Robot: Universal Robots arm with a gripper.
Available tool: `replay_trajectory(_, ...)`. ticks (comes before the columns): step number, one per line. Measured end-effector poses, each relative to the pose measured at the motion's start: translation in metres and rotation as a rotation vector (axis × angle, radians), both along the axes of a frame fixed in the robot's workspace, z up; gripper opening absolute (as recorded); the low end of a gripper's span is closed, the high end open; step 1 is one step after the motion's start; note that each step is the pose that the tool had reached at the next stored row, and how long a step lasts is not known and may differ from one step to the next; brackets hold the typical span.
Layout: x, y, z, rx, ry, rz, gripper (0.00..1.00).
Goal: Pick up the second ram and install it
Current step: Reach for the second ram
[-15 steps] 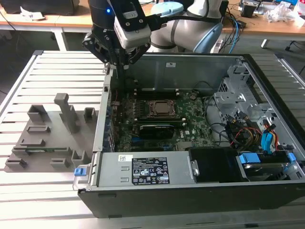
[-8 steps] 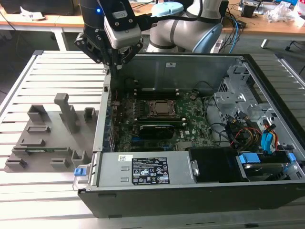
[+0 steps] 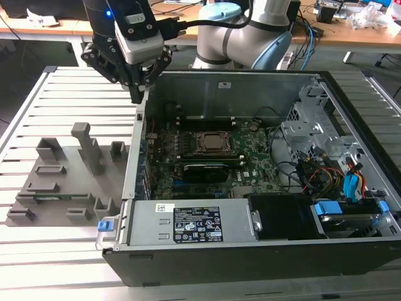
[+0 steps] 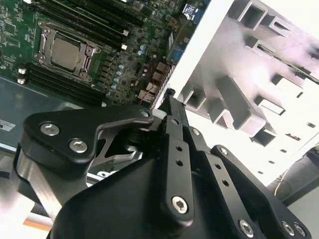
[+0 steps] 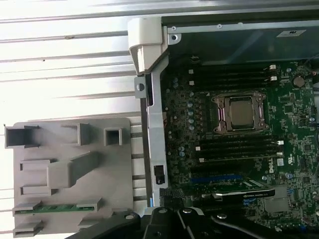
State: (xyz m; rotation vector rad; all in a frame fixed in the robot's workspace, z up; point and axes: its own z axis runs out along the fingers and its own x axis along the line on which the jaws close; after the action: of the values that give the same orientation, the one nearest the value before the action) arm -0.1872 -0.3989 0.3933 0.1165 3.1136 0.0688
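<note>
One narrow green second ram (image 5: 55, 208) in grey plastic holder (image 5: 114, 174); black gripper (image 3: 136, 93) closed, empty, just above metal case wall (image 3: 133, 169): could clip it.

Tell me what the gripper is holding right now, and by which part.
Nothing. The gripper hangs empty near the computer case's side wall; the memory stick lies in the grey holder.

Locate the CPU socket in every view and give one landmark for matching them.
Exterior view: CPU socket mid-motherboard, inside the open case.
Second wrist view: CPU socket between dark memory slot rows.
First wrist view: CPU socket between the slot rows too.
Shared landmark: grey holder just outside the case wall.
</note>
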Motion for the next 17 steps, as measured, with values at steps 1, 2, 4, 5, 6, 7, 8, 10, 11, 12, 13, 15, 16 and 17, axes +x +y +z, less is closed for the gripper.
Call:
replay_trajectory(1, -0.002, 0.0000, 0.0000, 0.0001, 0.0000, 0.000, 0.10)
replay_trajectory(2, -0.005, 0.0000, 0.0000, 0.0001, 0.0000, 0.000, 0.10)
replay_trajectory(4, -0.008, 0.0000, 0.0000, 0.0001, 0.0000, 0.000, 0.10)
replay_trajectory(5, -0.010, 0.0000, 0.0000, 0.0001, 0.0000, 0.000, 0.10)
replay_trajectory(6, -0.013, 0.0000, 0.0000, 0.0001, 0.0000, 0.000, 0.10)
replay_trajectory(7, -0.015, 0.0000, 0.0000, 0.0000, 0.0000, 0.000, 0.10)
replay_trajectory(8, -0.018, 0.0000, 0.0000, 0.0000, 0.0000, 0.000, 0.10)
replay_trajectory(10, -0.021, 0.0000, 0.0000, 0.0000, 0.0001, 0.000, 0.10)
replay_trajectory(11, -0.024, 0.0000, 0.0000, 0.0000, 0.0000, 0.000, 0.10)
replay_trajectory(12, -0.025, 0.0000, -0.0001, 0.0001, 0.0000, 0.000, 0.10)
replay_trajectory(13, -0.026, 0.0000, -0.0002, 0.0001, 0.0000, 0.000, 0.10)
replay_trajectory(15, -0.030, 0.0000, -0.0002, 0.0001, 0.0000, 0.000, 0.10)
replay_trajectory(16, -0.031, 0.0000, -0.0003, 0.0001, 0.0000, 0.000, 0.10)
replay_trajectory(17, -0.031, 0.0000, -0.0003, 0.0001, 0.0000, 0.000, 0.10)
